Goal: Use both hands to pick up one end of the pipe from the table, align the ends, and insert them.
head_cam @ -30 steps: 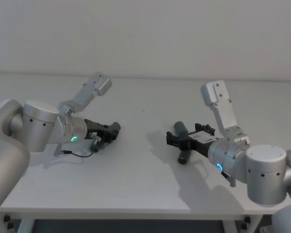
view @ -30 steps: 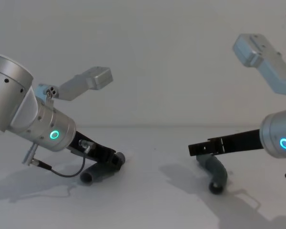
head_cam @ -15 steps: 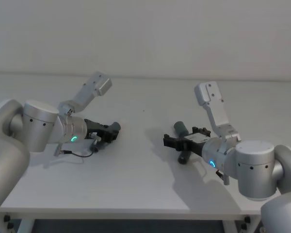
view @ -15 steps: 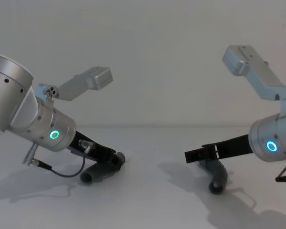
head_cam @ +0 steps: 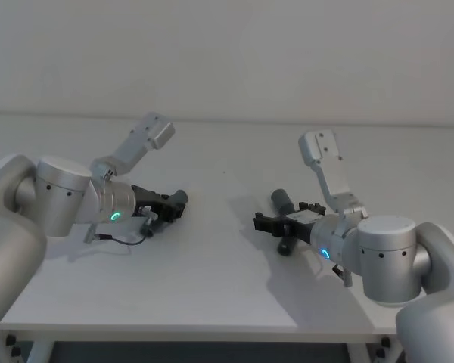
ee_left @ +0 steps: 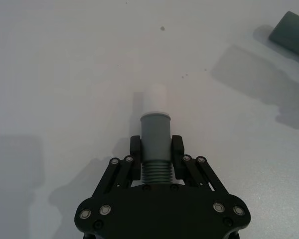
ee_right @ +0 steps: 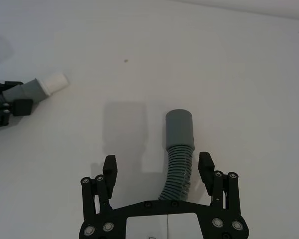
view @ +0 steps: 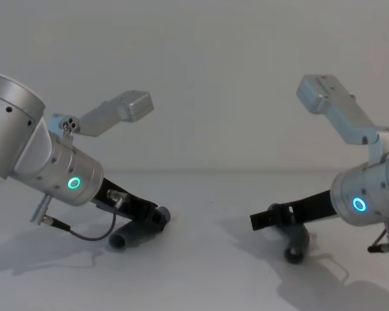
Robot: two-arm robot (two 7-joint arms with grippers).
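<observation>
On the left of the bench [head_cam: 212, 280], left pincer [ee_left: 156, 148] is clenched on one grey pipe piece [ee_left: 155, 127], white-tipped end sticking out past the fingers. Right side: right pincer [ee_right: 158, 167] is spread wide, fingers either side of the second pipe piece [ee_right: 179, 130] at its ribbed section, not touching. That piece lies on the bench.

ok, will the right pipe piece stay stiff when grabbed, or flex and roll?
Likely flexes: the right pipe piece has a ribbed, curved mid-section, lying inside the open right gripper. It is round and loose on the table, so a nudge may roll it. Probably light plastic. The left gripper is shut on the left pipe piece.
</observation>
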